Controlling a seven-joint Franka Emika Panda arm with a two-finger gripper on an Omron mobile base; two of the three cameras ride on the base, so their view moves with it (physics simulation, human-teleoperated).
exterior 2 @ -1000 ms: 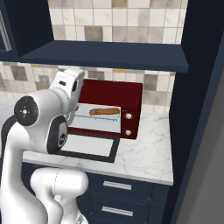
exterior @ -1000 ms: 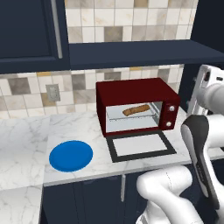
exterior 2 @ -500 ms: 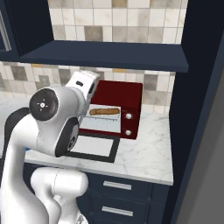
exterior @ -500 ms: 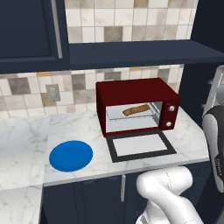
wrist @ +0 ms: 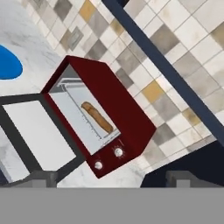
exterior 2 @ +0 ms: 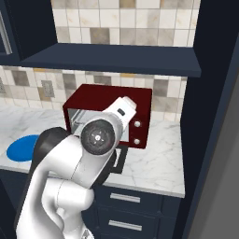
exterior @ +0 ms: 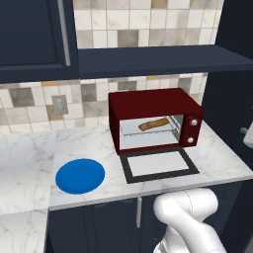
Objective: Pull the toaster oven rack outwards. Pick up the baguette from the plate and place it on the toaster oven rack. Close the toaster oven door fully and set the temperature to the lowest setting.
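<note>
Dark fingertips [wrist: 43,178] at the foot of my hand view mark my jaws, spread wide and holding nothing, well back from the oven [exterior: 154,118] and looking at it from its knob side. Over the last second my arm has swung away rightward: it stood beside the oven's right flank in the left base view and has since cleared that picture, leaving only my lower body. Oven, door, plate and bread have not moved.

Baguette [wrist: 97,117]: lying on the rack [wrist: 83,122] inside the cavity. Plate [exterior: 80,175]: bare, on the bench [exterior: 29,153] left of the oven. Door [exterior: 158,165]: folded flat onto the bench in front of the cavity. I judge the loading done; closing the door and turning the temperature knob remain, and the retreat looks like repositioning for the door.

Edges and room: the door's front edge lies close to the bench lip, so an approach from the front and below seems open. Overhead, the shelf [exterior: 163,62] limits height. Right of the oven, bare bench runs to a dark cabinet wall [exterior: 230,89]. Two knobs [wrist: 108,158] face me unobstructed.
</note>
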